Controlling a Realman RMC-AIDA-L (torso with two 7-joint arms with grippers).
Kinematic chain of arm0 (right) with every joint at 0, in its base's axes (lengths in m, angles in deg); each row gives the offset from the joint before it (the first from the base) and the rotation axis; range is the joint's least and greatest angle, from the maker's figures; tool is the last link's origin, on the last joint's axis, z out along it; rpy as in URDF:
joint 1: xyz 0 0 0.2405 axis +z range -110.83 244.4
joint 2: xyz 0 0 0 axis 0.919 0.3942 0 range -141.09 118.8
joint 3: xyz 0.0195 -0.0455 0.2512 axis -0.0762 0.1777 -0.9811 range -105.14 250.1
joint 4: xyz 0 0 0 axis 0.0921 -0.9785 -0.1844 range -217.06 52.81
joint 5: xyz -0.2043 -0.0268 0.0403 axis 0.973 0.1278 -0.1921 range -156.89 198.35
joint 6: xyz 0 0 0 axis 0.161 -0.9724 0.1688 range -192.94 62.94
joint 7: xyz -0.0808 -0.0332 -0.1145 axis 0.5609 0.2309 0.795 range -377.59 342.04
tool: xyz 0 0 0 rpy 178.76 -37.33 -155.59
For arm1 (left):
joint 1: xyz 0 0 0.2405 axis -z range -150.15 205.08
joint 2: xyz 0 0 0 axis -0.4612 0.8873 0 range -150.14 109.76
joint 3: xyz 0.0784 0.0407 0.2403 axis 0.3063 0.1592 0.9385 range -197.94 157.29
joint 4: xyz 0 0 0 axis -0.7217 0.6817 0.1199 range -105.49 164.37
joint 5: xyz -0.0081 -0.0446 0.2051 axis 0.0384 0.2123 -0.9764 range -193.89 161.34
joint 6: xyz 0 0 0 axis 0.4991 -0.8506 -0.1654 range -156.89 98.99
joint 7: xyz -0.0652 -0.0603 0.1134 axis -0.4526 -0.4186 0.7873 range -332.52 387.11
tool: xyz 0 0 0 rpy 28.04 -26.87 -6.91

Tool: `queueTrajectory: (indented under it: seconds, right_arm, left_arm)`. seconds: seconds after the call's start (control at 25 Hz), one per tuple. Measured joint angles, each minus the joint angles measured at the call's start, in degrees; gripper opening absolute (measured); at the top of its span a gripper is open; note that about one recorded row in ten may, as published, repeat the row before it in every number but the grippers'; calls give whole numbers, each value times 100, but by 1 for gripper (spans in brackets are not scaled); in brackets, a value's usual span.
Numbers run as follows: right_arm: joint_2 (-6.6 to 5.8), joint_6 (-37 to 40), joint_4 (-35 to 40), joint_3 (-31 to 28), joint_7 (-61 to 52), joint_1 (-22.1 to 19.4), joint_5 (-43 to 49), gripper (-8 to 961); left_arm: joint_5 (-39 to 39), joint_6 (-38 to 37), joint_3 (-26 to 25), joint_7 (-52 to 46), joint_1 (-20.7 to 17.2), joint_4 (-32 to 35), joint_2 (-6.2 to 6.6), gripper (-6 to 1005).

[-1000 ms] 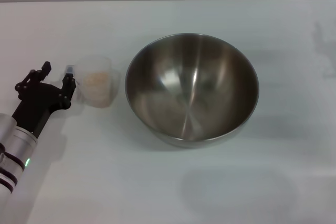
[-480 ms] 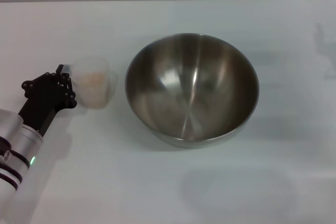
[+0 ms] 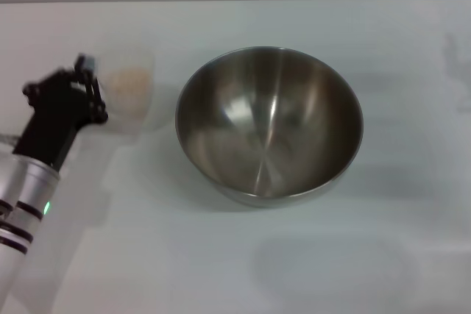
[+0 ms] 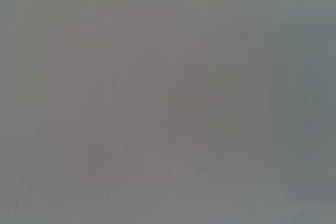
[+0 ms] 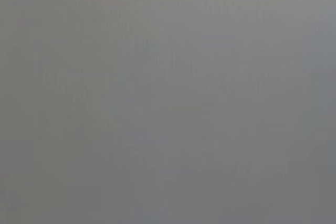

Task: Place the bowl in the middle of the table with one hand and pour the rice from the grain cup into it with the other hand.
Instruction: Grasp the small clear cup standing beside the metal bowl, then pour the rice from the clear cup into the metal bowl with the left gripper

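The stainless-steel bowl [image 3: 268,126] sits upright near the middle of the white table [image 3: 221,262] and holds nothing. The clear grain cup [image 3: 132,101] is to the bowl's left, with beige rice [image 3: 131,77] inside. My left gripper [image 3: 88,82] is shut on the cup's handle side and holds the cup upright, slightly off the table. The cup stands apart from the bowl's rim. My right gripper is out of view. Both wrist views show only plain grey.
The table's far edge [image 3: 235,0] runs along the top of the head view. My left arm [image 3: 29,189], with its green light, reaches in from the lower left corner.
My left gripper closed on the cup's handle, then moved up and away from me with the cup. The bowl has not moved.
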Motion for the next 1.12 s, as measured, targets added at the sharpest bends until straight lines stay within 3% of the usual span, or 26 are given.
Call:
queueTrajectory:
  seconds: [0.04,0.12,0.16,0.2,0.32,0.44,0.48,0.52,0.56,0.6,0.64,0.76,0.84,1.12]
  right_arm:
    - [0,6,-3,-4,0,2,6,518]
    - [0,7,-5,-4,0,6,6,519]
    - [-15,9,-14,-4,1,24,6,519]
    - [-15,9,-14,-4,1,24,6,519]
    - [-39,9,-18,-9,2,49,7,519]
    - [-62,3,-24,-14,21,73,6,519]
    - [-71,-4,-27,-14,50,84,6,519]
    - [-74,-9,-28,-14,82,91,7,519]
    - [-77,-18,-30,-14,128,104,7,519]
    - [-79,-25,-30,-14,162,114,9,519]
    - [-79,-35,-30,-13,211,126,12,519]
    - [-79,-38,-30,-12,243,135,13,519]
    - [-79,-34,-18,-12,255,145,26,520]
    - [-89,-6,-9,-12,255,160,33,520]
  left_arm:
    - [4,-717,-46,696,60,-145,6,28]
    - [-10,-942,-64,1047,112,-213,13,29]
    - [-33,-1401,0,2020,299,-299,19,29]
    - [-33,-1401,0,2020,299,-299,19,29]
    - [-37,-1678,237,3298,525,-389,7,29]
    - [-37,-1678,237,3298,525,-389,7,29]
    - [-48,-1696,436,4352,665,-555,6,28]
    - [-48,-1696,436,4352,665,-555,6,28]
    - [-134,-1670,573,5277,756,-658,2,28]
    - [-134,-1670,573,5277,756,-658,2,28]
    - [-370,-1653,629,6119,791,-761,0,28]
    - [-370,-1653,629,6119,791,-761,0,28]
    - [-1093,-1528,634,7895,773,-885,0,28]
    - [-1615,-1086,639,9341,744,-888,0,28]
